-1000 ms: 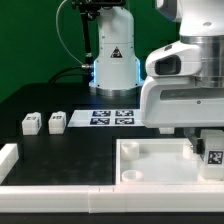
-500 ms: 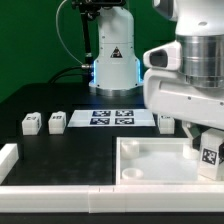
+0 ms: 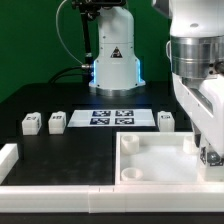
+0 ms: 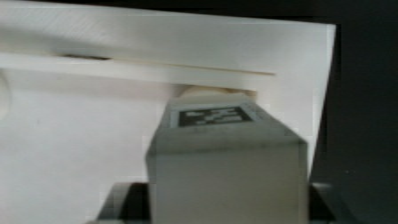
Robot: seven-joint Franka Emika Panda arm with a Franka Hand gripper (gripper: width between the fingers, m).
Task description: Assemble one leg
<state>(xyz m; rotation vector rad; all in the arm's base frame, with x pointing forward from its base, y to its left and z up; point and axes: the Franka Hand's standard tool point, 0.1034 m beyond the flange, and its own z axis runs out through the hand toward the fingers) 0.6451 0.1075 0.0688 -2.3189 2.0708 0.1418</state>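
In the wrist view, my gripper (image 4: 222, 212) is shut on a leg (image 4: 224, 165), a white block with a black-and-white tag (image 4: 217, 115) on its face. The leg's far end rests against the white tray-like piece (image 4: 89, 120). In the exterior view, my gripper (image 3: 211, 156) is low over the right near corner of that piece (image 3: 150, 163), and the arm mostly hides the held leg. Three more legs lie on the black table: two at the exterior view's left (image 3: 31, 123) (image 3: 57, 121) and one at the right (image 3: 167, 119).
The marker board (image 3: 112, 117) lies flat at the table's middle, in front of the robot base (image 3: 116, 60). A low white wall (image 3: 60, 190) runs along the near edge, with a short piece at the exterior view's left (image 3: 8, 157).
The wrist has turned over the tray's right corner while holding the leg. The broad hand now stands narrower, and the leg's tag only partly shows in the exterior view.
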